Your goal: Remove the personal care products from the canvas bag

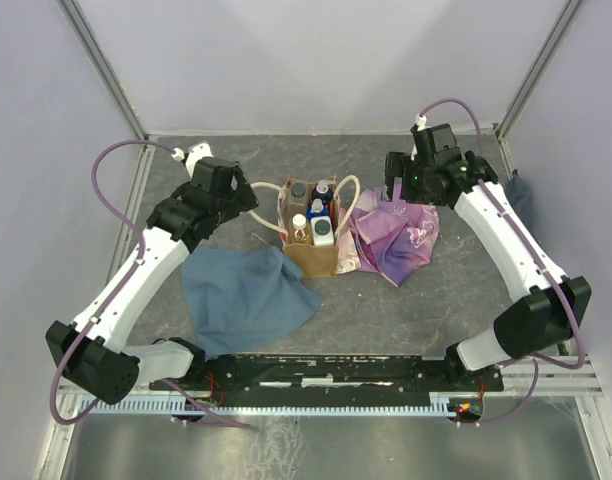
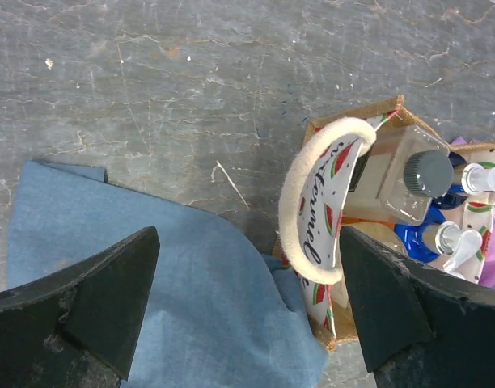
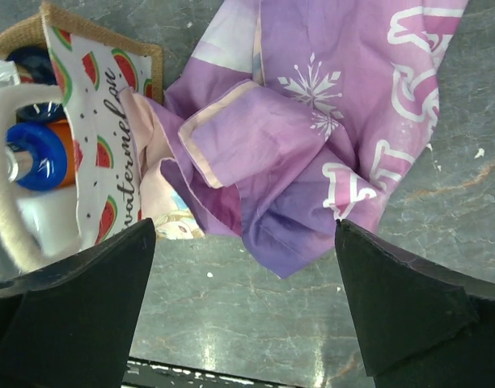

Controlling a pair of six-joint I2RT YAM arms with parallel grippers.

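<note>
While the left pincer (image 2: 247, 238) at nine o'clock of the canvas bag (image 1: 312, 260) and the right pincer (image 3: 243, 226) at three hang wide apart, empty, the bottles (image 1: 319, 215) stand packed inside it on the tabletop (image 1: 436, 300); a reach could snag a cream handle (image 2: 292, 202) and topple the bag.

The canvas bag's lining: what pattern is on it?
The lining is white with watermelon slices and black lettering; right wrist view shows it best.

Below the black left pincer (image 2: 247, 234), a plain blue cloth (image 2: 150, 275) on the mottled grey desk (image 2: 191, 81). Right of it, the tan canvas bag (image 2: 357, 111), lined white with red-green watermelon slices, and its cream handle (image 2: 289, 202). Under the right pincer (image 3: 244, 225), a purple-pink cloth (image 3: 312, 121) with white snowflakes. To its left, a clear-capped blue bottle (image 3: 57, 153).
</note>
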